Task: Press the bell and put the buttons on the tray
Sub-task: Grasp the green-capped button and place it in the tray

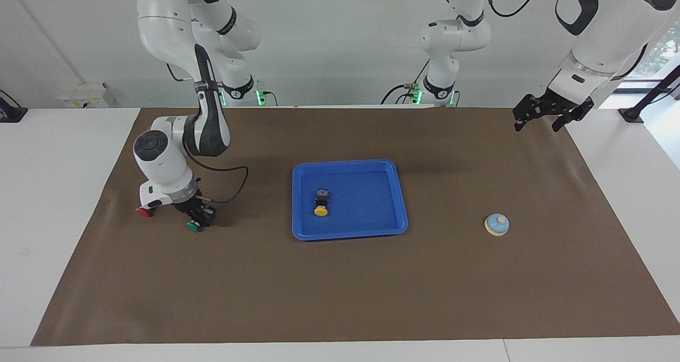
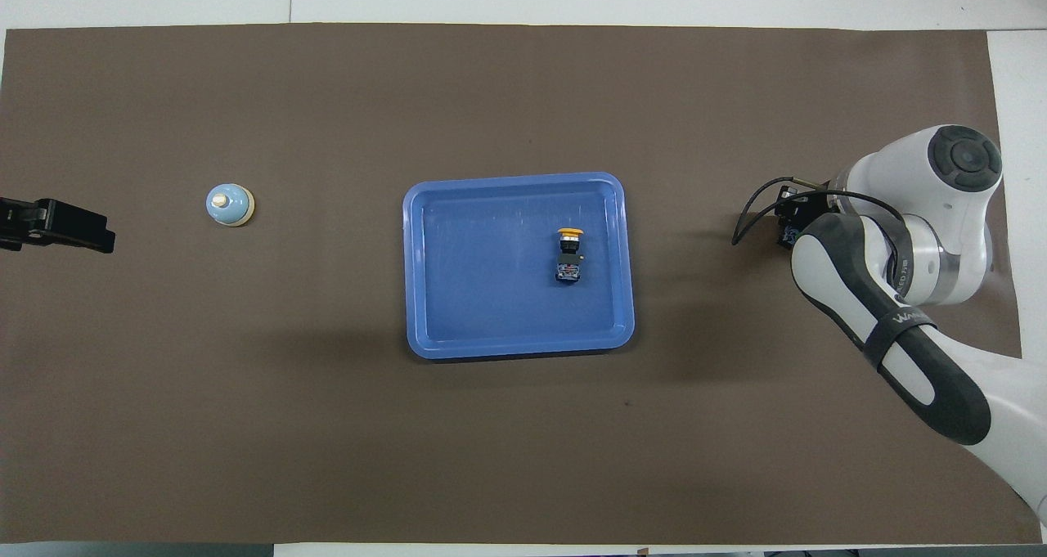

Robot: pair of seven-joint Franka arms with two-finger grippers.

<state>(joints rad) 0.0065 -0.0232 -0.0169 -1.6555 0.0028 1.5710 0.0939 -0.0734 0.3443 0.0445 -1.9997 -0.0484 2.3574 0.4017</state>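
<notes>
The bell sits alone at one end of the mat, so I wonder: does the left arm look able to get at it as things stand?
Probably yes. The left gripper hangs open over the mat's edge at its own end, and the bell stands on bare mat there with nothing beside it. The tray lies well clear toward the middle.

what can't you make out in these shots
- Overhead view: red and green buttons, hidden under the right arm's wrist.
- Facing view: red button partly covered by that wrist.
- Right gripper: its hold on the green button is too small to confirm.
- Overhead view: left gripper cut off by the edge.
</notes>
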